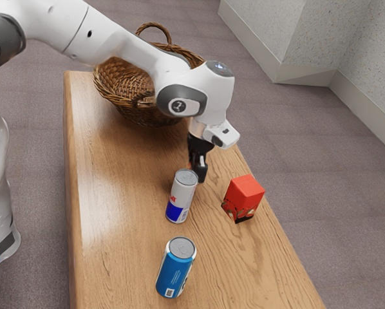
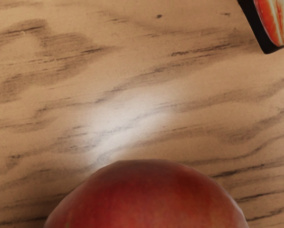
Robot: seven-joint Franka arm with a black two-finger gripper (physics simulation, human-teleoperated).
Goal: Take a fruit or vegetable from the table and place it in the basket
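Round fruit, tight quarters
The pincer (image 1: 200, 174) is at the red fruit (image 2: 146, 197), low over the bench (image 1: 115, 206); whether it's released or clenched, I can't tell. An off-centre squeeze could send the smooth fruit rolling, and a sideways swing could topple the silver-and-blue can (image 1: 181, 198) close beside, short of the basket (image 1: 118, 90).

White Franka arm (image 1: 112, 37), grey joint covers, came in from the exterior view's upper left. Base (image 1: 0, 243) stood at the exterior view's left, blue light strip lit. Forearm sloped down toward the exterior view's right, wrist (image 1: 212, 90) bent downward past it. Black pincer (image 1: 197, 168) hung below the wrist, pointing down, roughly upright.
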